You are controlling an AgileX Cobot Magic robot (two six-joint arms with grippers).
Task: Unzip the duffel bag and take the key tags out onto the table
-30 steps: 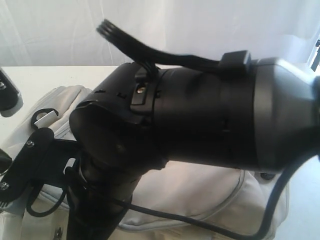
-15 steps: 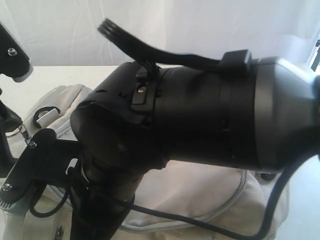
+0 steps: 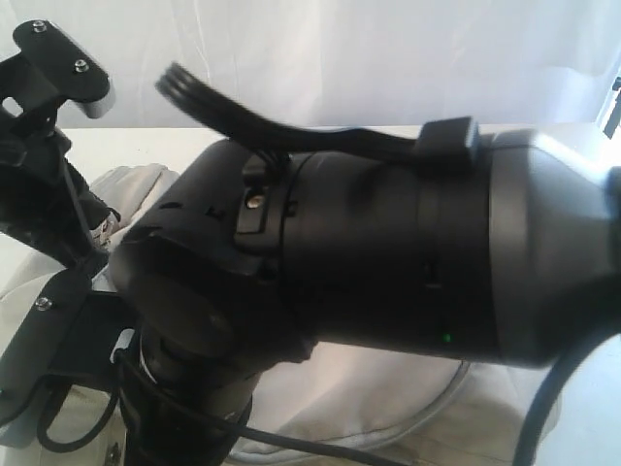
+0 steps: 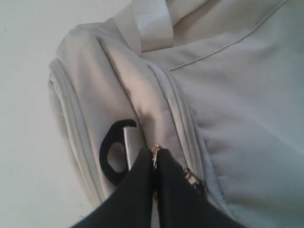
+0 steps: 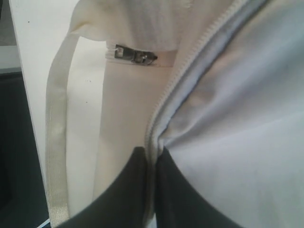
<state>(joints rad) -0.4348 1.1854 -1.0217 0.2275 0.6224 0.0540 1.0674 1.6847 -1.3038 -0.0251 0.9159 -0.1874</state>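
Two claws, both pinched shut. The left claw has its black fingers pressed together on a small metal pull at the end of the duffel bag. Just beside it, a black D-ring lies flat against the bag's end panel. The right claw is closed on a fold of the bag's cloth, right on the zipper seam, which runs up from between its fingers.

The bag is cream-white fabric, soft and creased, with pale grey piping along its edges and a line of stitching across the panel. A satin-white strap crosses its end in the left wrist view. In the right wrist view another strap lies on the white table, near a small metal buckle. The bag rests on that table. In the exterior view a black arm hides most of it.
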